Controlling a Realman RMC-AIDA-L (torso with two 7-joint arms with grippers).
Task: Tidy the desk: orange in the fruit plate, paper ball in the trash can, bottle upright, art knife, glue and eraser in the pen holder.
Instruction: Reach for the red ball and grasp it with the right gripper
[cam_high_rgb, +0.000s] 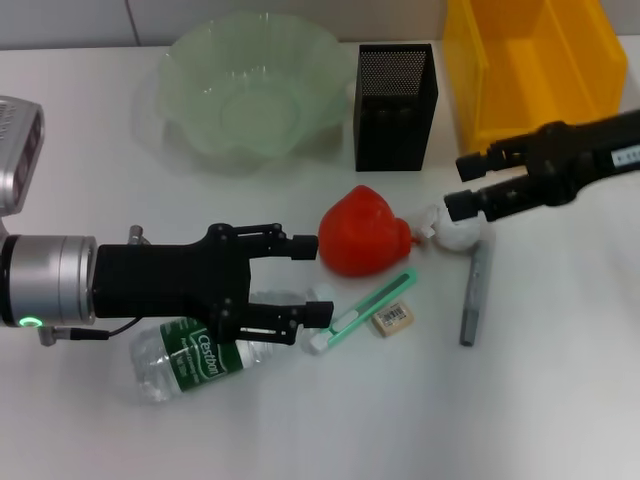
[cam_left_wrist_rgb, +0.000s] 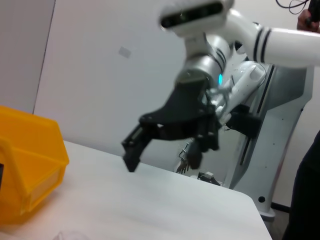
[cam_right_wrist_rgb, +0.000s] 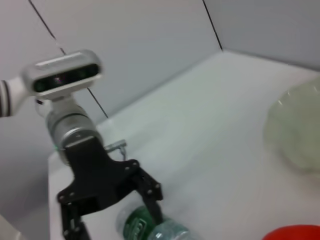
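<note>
A: Left side first?

B: Left gripper (cam_high_rgb: 312, 282) is hanging over the table, fingers spread wide, gripping nothing. The bottle (cam_high_rgb: 215, 354) is lying on its side right under it, green label facing up, cap end pointing toward the middle of the desk. One finger is sitting above the bottle neck, the other is reaching toward the red fruit. Can't tell if anything is touching.

A: Plate?

B: The pale green fruit plate (cam_high_rgb: 250, 90) is sitting at the back, nothing in it. The black mesh pen holder (cam_high_rgb: 396, 105) is standing just beside it, upright.

A: Middle of the desk?

B: The red-orange fruit (cam_high_rgb: 362, 232) is resting on the table in front of the pen holder. Below it, the green art knife (cam_high_rgb: 365, 312) is lying at a diagonal, with the eraser (cam_high_rgb: 393, 318) just beside it.

A: Right side?

B: The white paper ball (cam_high_rgb: 449, 228) is sitting just beside the fruit. The right gripper (cam_high_rgb: 462, 184) is coming in from the right, open, fingertips positioned above the ball, not clenched on it. The grey glue stick (cam_high_rgb: 477, 290) is lying flat below that arm. The yellow bin (cam_high_rgb: 535, 65) is sitting at the back right corner.
</note>
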